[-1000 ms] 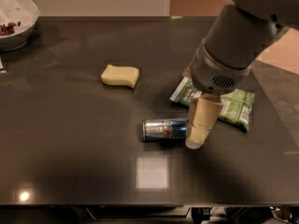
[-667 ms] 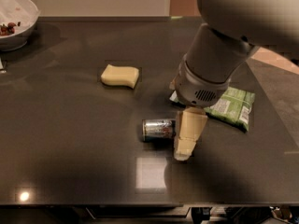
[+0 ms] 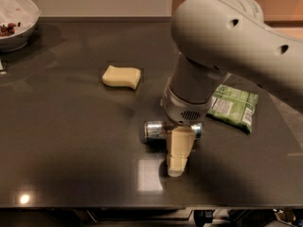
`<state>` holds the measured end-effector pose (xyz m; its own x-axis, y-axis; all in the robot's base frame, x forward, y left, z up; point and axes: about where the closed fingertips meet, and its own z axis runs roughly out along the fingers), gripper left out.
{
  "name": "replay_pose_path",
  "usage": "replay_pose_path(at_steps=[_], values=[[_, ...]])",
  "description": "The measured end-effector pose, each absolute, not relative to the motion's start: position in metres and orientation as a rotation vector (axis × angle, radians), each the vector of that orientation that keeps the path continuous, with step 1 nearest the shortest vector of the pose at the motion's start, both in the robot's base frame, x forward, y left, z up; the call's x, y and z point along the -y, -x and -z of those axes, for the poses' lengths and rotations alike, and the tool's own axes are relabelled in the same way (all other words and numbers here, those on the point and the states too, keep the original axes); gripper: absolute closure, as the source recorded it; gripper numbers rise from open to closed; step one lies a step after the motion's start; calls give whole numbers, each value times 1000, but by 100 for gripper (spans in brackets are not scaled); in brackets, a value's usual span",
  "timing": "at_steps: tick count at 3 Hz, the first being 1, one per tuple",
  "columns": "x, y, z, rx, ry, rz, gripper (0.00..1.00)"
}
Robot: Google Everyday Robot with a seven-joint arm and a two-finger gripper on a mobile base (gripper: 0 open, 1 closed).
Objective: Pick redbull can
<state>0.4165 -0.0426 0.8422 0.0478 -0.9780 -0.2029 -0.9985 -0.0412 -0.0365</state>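
Note:
The redbull can [image 3: 156,130] lies on its side on the dark table [image 3: 71,141], silver and blue, a little right of the middle. My gripper [image 3: 178,151] hangs from the big white arm [image 3: 222,37] straight over the can. Its cream tip crosses in front of the can's middle and reaches the table just in front of it. The can's left end and a bit of its right end [image 3: 197,129] show on either side. The part of the gripper behind the can is hidden by the arm.
A yellow sponge [image 3: 121,76] lies behind and left of the can. A green snack bag [image 3: 233,107] lies to the right, partly under the arm. A white bowl [image 3: 14,20] sits at the far left corner. The table's front edge runs just below the gripper.
The arm has swung left and down. The gripper has moved from the can's right end to over its middle. The can has not moved.

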Motion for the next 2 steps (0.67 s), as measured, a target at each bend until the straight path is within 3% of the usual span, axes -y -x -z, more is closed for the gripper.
replay_pose_path(at_steps=[2], values=[[47,-423,-829,-2055,2163,-164,39]])
